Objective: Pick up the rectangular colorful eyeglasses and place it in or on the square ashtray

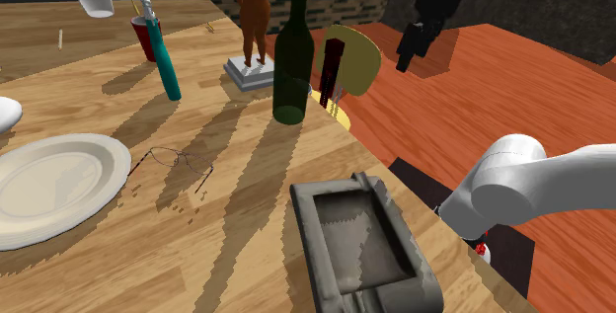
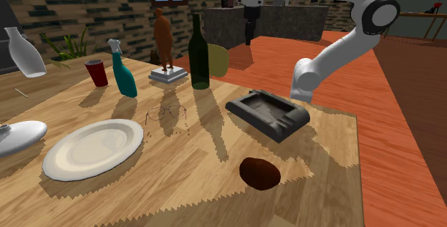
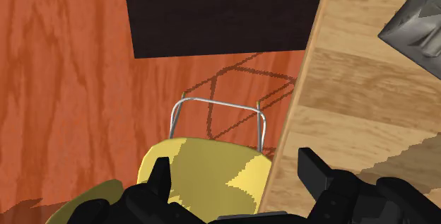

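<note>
The eyeglasses [image 1: 179,162] [image 2: 166,113] are a thin wire frame lying flat on the wooden table [image 1: 237,222], between the white plate and the green bottle. The square ashtray [image 1: 360,247] [image 2: 268,112] [image 3: 417,25] is dark grey and sits near the table edge closest to the arm's stand. My gripper [image 1: 405,61] [image 2: 248,38] [image 3: 237,177] hangs high past the table's edge, over a yellow chair [image 3: 212,177], well away from the glasses. Its fingers stand apart with nothing between them.
A dark green bottle [image 1: 293,54], a teal spray bottle [image 1: 164,59], a red cup [image 1: 146,37] and a brown figurine [image 1: 254,15] stand at the table's far side. A white plate [image 1: 54,188] lies beside the glasses. A brown lump [image 2: 259,173] lies near the ashtray.
</note>
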### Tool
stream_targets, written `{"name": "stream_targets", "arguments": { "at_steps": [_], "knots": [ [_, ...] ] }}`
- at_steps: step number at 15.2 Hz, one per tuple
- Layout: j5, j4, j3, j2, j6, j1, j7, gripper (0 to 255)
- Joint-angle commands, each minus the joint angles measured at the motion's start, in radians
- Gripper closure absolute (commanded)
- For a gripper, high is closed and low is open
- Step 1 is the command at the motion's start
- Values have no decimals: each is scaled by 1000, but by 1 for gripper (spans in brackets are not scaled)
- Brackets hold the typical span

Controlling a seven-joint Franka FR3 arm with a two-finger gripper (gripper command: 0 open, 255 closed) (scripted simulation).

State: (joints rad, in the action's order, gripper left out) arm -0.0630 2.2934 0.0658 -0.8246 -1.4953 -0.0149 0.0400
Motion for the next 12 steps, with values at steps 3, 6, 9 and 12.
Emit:
{"name": "stream_targets", "arguments": {
  "at_steps": [3, 6, 9, 12],
  "knots": [
    [36, 2, 37, 28, -22, 8, 50, 0],
    [86, -5, 92, 79, -59, 20, 125, 0],
    [130, -21, 147, 139, -97, 29, 197, 0],
    [168, -48, 201, 209, -137, 37, 269, 0]
  ]
}}
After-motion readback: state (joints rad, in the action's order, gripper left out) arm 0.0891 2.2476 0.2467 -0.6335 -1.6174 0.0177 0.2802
